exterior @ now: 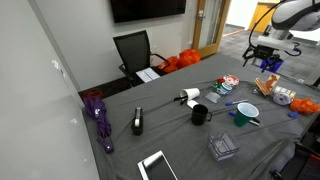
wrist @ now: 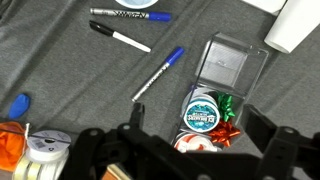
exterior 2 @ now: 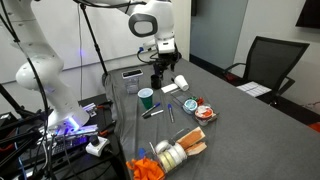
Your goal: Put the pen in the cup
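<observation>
The blue pen [wrist: 160, 72] lies flat on the grey cloth, thin, with a blue cap; it also shows in an exterior view [exterior 2: 170, 113]. The teal-green cup [exterior 2: 146, 97] with a white inside stands upright beside the pens; it also shows in an exterior view [exterior: 245, 113]. My gripper [wrist: 200, 122] is open and empty. It hangs above the table in both exterior views [exterior: 265, 58] [exterior 2: 163, 68]. In the wrist view its fingers frame a clear plastic box, and the pen lies just beyond and left of them.
A black marker [wrist: 120, 37] and another pen [wrist: 130, 14] lie near the blue pen. A clear box [wrist: 230, 65] holds a teal tin and bows. Tape rolls [wrist: 40, 150], a black mug [exterior: 200, 115] and a white cylinder [wrist: 295, 25] stand nearby.
</observation>
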You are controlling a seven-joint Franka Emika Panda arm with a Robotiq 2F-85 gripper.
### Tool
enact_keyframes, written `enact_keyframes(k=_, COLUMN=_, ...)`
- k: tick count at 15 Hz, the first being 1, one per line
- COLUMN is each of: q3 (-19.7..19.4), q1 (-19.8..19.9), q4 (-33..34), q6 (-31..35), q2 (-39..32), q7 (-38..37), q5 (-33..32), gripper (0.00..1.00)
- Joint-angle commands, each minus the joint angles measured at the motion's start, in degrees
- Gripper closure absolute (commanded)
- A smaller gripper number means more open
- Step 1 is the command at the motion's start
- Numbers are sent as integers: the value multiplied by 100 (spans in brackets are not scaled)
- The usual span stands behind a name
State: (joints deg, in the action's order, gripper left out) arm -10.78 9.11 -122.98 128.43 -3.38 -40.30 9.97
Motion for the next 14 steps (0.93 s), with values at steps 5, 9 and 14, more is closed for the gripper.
enact_keyframes(k=5, q3=-40, q1=-85, q4=651, q6=-190, q2=-1063, q7=-1567, q5=-464, gripper=0)
enact_keyframes(k=9, q3=-85, q1=-178, q4=968, q6=-177, q2=-1751, q7=-2198, q5=-525, gripper=0)
enact_keyframes(k=14, q3=-85, q1=-173, q4=1237, q6=-172, q2=-2358, q7=-2521, q5=-371, gripper=0)
